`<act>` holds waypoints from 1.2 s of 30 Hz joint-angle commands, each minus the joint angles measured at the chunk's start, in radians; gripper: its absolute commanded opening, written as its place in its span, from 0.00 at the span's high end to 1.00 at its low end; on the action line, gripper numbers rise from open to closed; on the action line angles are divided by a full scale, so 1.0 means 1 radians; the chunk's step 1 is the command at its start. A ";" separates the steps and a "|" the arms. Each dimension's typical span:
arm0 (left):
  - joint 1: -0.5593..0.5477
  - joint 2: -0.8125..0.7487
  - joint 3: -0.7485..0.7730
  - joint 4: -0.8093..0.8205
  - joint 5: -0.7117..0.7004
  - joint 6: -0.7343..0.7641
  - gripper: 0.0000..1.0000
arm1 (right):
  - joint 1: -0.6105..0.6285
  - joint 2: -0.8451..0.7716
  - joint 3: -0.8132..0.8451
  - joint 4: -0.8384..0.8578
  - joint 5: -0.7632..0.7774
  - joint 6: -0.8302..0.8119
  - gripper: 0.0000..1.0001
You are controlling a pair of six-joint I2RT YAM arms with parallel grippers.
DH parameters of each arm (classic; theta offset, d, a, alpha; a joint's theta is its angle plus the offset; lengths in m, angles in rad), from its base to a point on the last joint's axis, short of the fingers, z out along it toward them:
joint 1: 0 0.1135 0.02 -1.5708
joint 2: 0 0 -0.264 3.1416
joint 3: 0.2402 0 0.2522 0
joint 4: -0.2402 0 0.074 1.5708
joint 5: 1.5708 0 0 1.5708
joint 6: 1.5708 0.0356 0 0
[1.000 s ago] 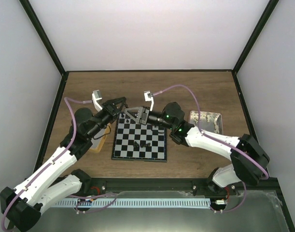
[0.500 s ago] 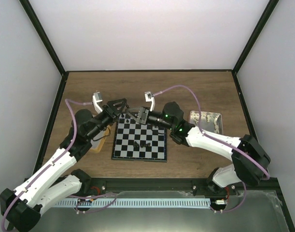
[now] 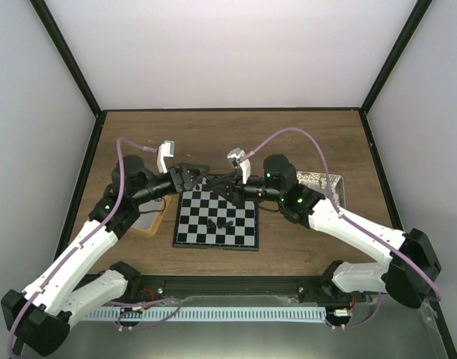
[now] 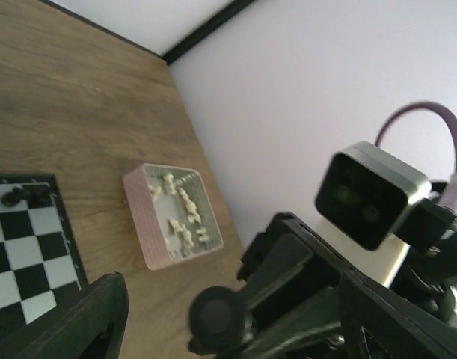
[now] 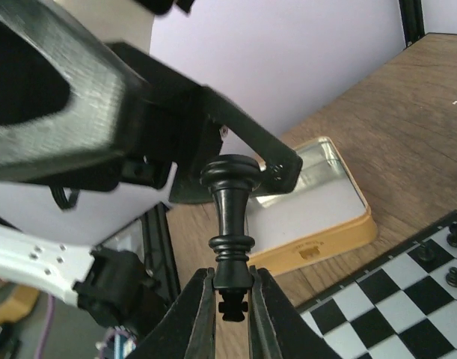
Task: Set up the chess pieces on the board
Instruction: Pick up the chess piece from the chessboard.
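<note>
**Right gripper point(image 5: 232, 283) pinching a black chess piece point(image 5: 229, 202)**

It grips the head end, base sticking out toward the left gripper point(image 3: 198, 177), whose jaws gape wide just past it (touching or not, can't tell). In the top view the held piece is too tiny to spot. The board point(image 3: 191, 224) lies below both grippers, other pieces point(image 3: 217, 222) mid-board.

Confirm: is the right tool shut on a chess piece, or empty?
Shut on it: the right wrist view shows the right tool pinching one end of a black chess piece.
</note>
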 commanded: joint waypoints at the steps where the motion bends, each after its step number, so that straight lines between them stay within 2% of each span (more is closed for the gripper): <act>1: 0.015 0.007 0.010 0.038 0.235 0.053 0.22 | -0.007 -0.055 0.041 -0.159 -0.039 -0.222 0.99; 3: 0.016 0.018 0.001 0.066 0.291 0.037 0.24 | -0.007 -0.073 0.038 -0.163 -0.041 -0.245 0.99; 6: 0.017 0.035 0.000 0.067 0.329 0.038 0.34 | -0.007 -0.069 0.055 -0.194 -0.031 -0.274 0.99; 13: 0.020 0.055 0.005 0.058 0.336 0.073 0.64 | -0.007 -0.062 0.069 -0.220 -0.035 -0.306 0.99; 15: 0.021 0.060 0.004 0.056 0.336 0.077 0.76 | -0.007 -0.065 0.068 -0.221 -0.021 -0.304 0.99; 19: 0.021 0.055 -0.005 0.071 0.316 0.080 0.88 | -0.007 -0.075 0.068 -0.209 -0.014 -0.251 0.99; 21: 0.021 0.046 -0.027 0.131 0.301 0.050 0.90 | -0.007 -0.094 0.051 -0.163 -0.019 -0.181 0.96; 22: 0.021 0.041 -0.039 0.164 0.297 0.033 0.90 | -0.006 -0.108 0.033 -0.120 -0.023 -0.134 0.90; 24: 0.021 0.031 -0.063 0.231 0.280 -0.008 0.92 | -0.007 -0.140 -0.030 -0.016 -0.021 -0.019 0.68; 27: 0.021 0.015 -0.103 0.351 0.251 -0.086 0.92 | -0.007 -0.187 -0.134 0.191 0.012 0.196 0.49; 31: 0.021 -0.008 -0.146 0.485 0.207 -0.173 0.92 | -0.007 -0.193 -0.235 0.476 0.043 0.485 0.43; 36: 0.021 -0.015 -0.150 0.556 0.177 -0.222 0.92 | -0.007 -0.136 -0.260 0.648 0.070 0.730 0.42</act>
